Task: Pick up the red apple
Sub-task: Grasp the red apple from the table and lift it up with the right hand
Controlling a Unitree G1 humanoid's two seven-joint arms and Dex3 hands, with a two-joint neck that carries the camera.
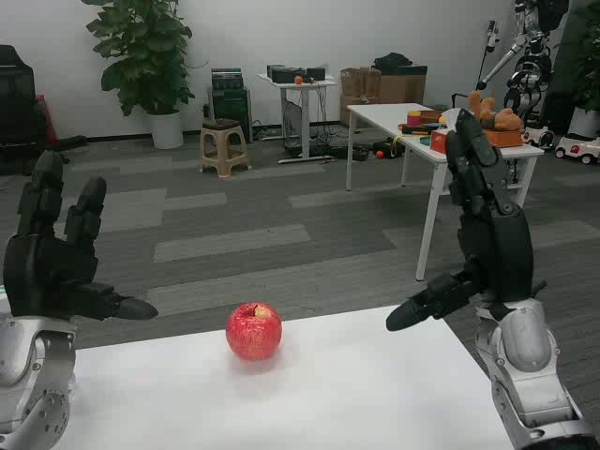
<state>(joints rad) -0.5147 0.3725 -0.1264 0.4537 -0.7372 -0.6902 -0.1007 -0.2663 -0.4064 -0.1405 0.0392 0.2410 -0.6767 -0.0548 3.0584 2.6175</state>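
While each robot hand, left (56, 258) and right (483, 220), is raised empty with fingers spread, the red apple (253, 330) lies between them.

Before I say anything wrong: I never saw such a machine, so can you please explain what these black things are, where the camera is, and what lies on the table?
You are looking through a camera in a humanoid robot's head, aimed forward and down over a white table. The two black shapes are its own hands on silver forearms: the left hand on the picture's left, the right hand on the right. Both are raised above the table with fingers spread, and neither holds anything. One red apple sits on the table near its far edge, between the hands and untouched. Behind is a large room with a potted plant, a stool and other tables.
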